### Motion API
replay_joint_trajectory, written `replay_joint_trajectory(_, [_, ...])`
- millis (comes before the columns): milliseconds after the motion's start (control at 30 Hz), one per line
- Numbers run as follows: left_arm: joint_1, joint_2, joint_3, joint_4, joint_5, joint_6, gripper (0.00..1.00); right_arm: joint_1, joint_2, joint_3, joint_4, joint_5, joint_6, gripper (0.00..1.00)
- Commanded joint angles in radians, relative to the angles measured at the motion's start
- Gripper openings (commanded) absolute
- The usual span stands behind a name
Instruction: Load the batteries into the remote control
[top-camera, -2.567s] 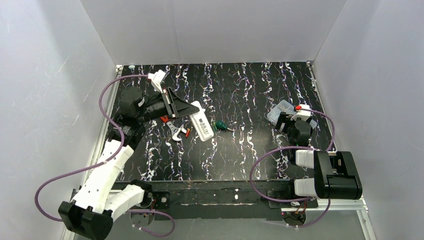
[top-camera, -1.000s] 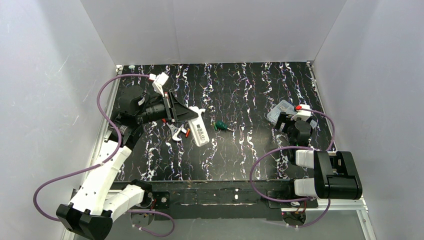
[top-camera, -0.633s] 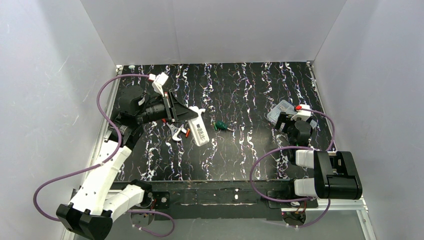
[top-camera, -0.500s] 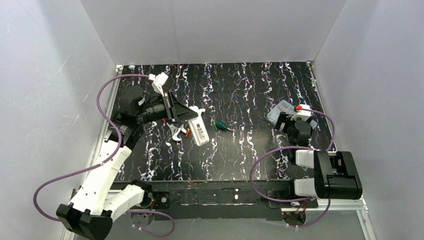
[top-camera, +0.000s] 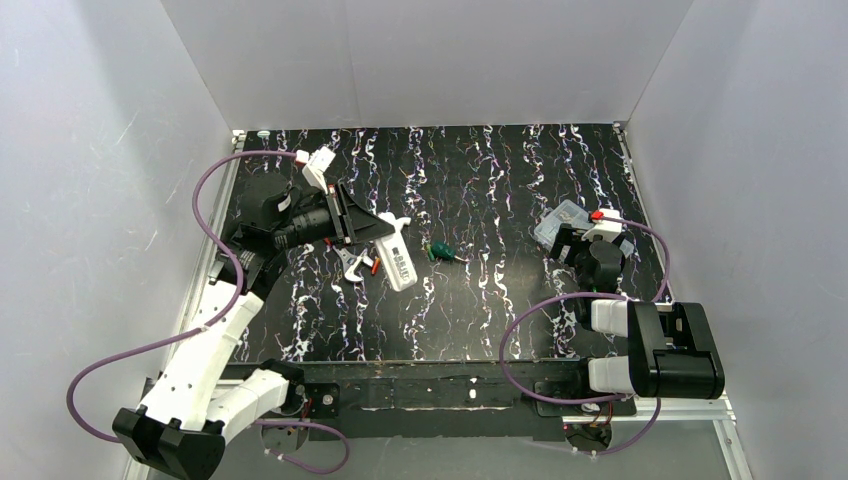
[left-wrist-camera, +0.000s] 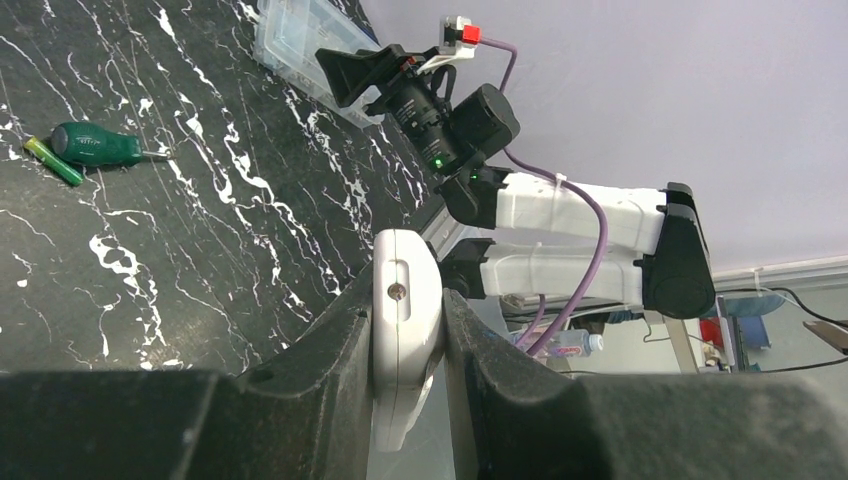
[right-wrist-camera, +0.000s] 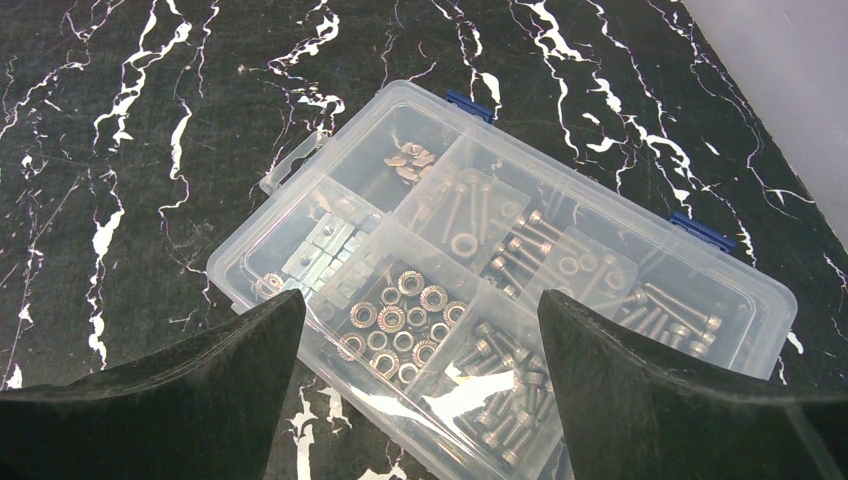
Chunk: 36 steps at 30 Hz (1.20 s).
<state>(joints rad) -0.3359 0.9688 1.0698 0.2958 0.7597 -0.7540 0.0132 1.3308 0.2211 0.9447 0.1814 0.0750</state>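
Black marbling with white veins is being shown across the table (top-camera: 500, 300). Left of centre, white is being displayed by the remote control (top-camera: 398, 262), red-orange by the battery (top-camera: 376, 265) and dark green by the screwdriver handle (top-camera: 440, 250). The clear box (right-wrist-camera: 425, 95) is being shown with blue latches (right-wrist-camera: 470, 103), and the cable (top-camera: 205, 188) in purple at upper left.

your table (top-camera: 480, 180) is black with white veining. on it you have a green screwdriver (top-camera: 440, 250) near the middle, a battery (top-camera: 376, 265) to its left, and, well apart at the right, a clear box (right-wrist-camera: 500, 290) of nuts and screws.
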Motion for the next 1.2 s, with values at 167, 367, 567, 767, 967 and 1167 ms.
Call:
replay_joint_trajectory(167, [-0.005, -0.030, -0.009, 0.008, 0.012, 0.013, 0.00, -0.004, -0.007, 0.034, 0.043, 0.018, 0.002, 0.96])
replay_joint_trajectory(367, [-0.004, -0.029, -0.015, 0.012, 0.010, 0.011, 0.00, -0.003, -0.007, 0.034, 0.043, 0.017, 0.002, 0.96])
replay_joint_trajectory(567, [-0.004, -0.024, -0.010, 0.010, 0.007, 0.011, 0.00, -0.004, -0.006, 0.034, 0.043, 0.018, 0.002, 0.96])
replay_joint_trajectory(767, [-0.003, -0.021, -0.016, 0.006, 0.003, 0.012, 0.00, -0.004, -0.007, 0.034, 0.043, 0.018, 0.003, 0.96])
replay_joint_trajectory(967, [-0.004, -0.018, -0.008, -0.019, -0.008, 0.029, 0.00, -0.003, -0.007, 0.034, 0.043, 0.017, 0.002, 0.96])
replay_joint_trajectory(1167, [-0.004, -0.018, -0.010, -0.030, -0.010, 0.031, 0.00, -0.004, -0.007, 0.034, 0.043, 0.017, 0.002, 0.96])
